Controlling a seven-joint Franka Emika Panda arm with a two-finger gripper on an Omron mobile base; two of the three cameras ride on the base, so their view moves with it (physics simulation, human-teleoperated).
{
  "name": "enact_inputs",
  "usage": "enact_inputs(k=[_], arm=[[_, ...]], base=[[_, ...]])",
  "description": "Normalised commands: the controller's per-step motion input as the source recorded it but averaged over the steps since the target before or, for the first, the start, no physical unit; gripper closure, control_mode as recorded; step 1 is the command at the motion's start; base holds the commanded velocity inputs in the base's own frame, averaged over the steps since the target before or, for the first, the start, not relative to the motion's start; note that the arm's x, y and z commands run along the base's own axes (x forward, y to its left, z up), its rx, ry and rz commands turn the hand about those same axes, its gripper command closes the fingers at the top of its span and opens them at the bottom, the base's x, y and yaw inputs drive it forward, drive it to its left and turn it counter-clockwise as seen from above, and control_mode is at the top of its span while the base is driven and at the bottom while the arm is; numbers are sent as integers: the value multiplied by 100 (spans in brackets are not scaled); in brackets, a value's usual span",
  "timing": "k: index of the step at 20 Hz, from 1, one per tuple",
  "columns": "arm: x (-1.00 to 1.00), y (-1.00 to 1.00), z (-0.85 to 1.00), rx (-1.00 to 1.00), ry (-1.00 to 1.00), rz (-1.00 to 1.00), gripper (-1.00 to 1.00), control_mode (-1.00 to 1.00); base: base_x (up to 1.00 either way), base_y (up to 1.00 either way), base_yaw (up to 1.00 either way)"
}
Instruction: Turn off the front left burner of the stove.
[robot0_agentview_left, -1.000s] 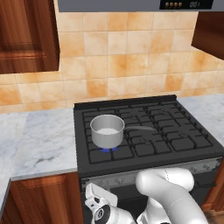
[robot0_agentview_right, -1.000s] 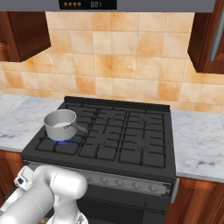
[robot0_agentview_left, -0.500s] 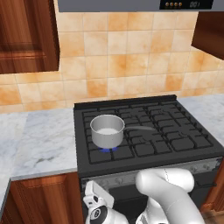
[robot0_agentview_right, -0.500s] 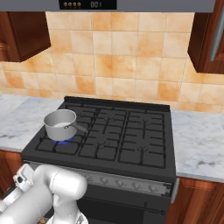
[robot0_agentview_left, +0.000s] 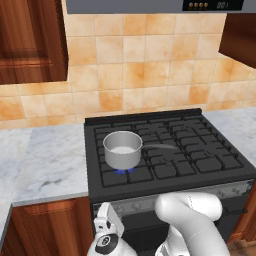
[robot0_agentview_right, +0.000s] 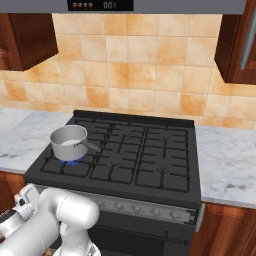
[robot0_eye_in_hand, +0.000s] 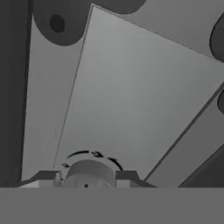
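The black stove (robot0_agentview_left: 200, 165) (robot0_agentview_right: 150, 165) has a silver saucepan (robot0_agentview_left: 122, 149) (robot0_agentview_right: 67, 142) standing on its front left burner. The pan covers the burner head, and a blue flame (robot0_agentview_left: 122, 171) (robot0_agentview_right: 73, 161) burns under it. My gripper (robot0_agentview_left: 110, 219) reaches up to the left end of the grey knob strip (robot0_agentview_left: 220, 191) (robot0_agentview_right: 150, 210). In the hand view my gripper (robot0_eye_in_hand: 87, 178) holds a round grey knob (robot0_eye_in_hand: 87, 169), with one fingertip pressed against each side of it. Dark arc marks curve above the knob.
Grey marble counter (robot0_agentview_left: 45, 160) (robot0_agentview_right: 227, 160) lies on both sides of the stove. Wooden cabinets (robot0_agentview_left: 30, 40) (robot0_agentview_right: 235, 40) hang above, with a range hood (robot0_agentview_left: 150, 5) between them. My white arm (robot0_agentview_left: 190, 220) (robot0_agentview_right: 60, 215) stands in front of the oven door.
My hand has turned at the knob strip. The flame under the saucepan still burns blue.
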Motion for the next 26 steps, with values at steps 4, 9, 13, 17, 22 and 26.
enact_inputs(k=[4,9,13,17,22,26], arm=[[-2,-14,8,27,-12,-12,100,-100],[0,-31,0,23,-21,-6,100,-100],[9,-43,1,22,-21,-3,100,-100],[36,-42,17,24,-14,-4,100,-100],[35,-35,27,26,-7,-5,100,-100],[17,-34,23,27,-8,-5,100,-100]], base=[[0,0,0],[0,0,0],[0,0,0],[0,0,0],[0,0,0],[0,0,0]])
